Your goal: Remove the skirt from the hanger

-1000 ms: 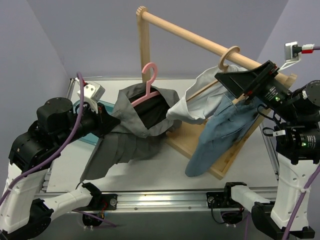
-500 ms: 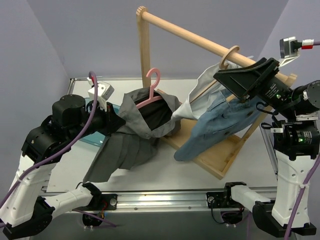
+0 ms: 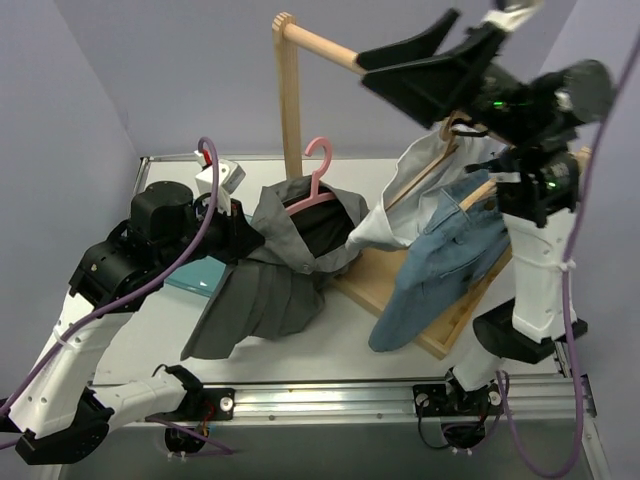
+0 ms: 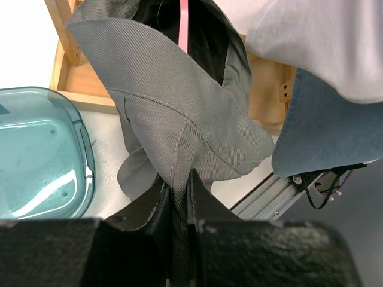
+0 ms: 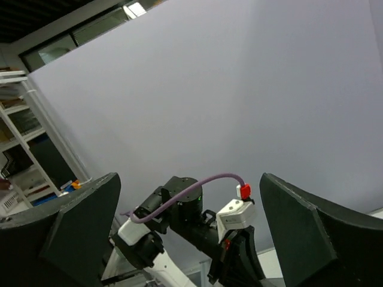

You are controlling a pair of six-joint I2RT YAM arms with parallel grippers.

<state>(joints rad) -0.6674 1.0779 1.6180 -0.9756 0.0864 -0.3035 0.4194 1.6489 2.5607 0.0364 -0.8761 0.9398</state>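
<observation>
My left pincer [image 4: 179, 206] was clamped on the grey twill skirt's [image 4: 179, 119] edge. The skirt draped from the pink hanger [image 3: 318, 175], just left of the wooden rack [image 3: 290, 100]. My right pincer [image 5: 188, 179] gaped apart in open room above the rack.

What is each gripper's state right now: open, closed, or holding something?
Left gripper: closed on the grey skirt.
Right gripper: open, holding nothing, high in the air.

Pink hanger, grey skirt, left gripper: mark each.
pink hanger [image 4: 183, 23]: left wrist view, on its straight stem.
grey skirt [image 3: 260, 300]: top external view, on the hanging pleats.
left gripper [image 4: 178, 189]: left wrist view, between the fingertips pinching the skirt.
</observation>
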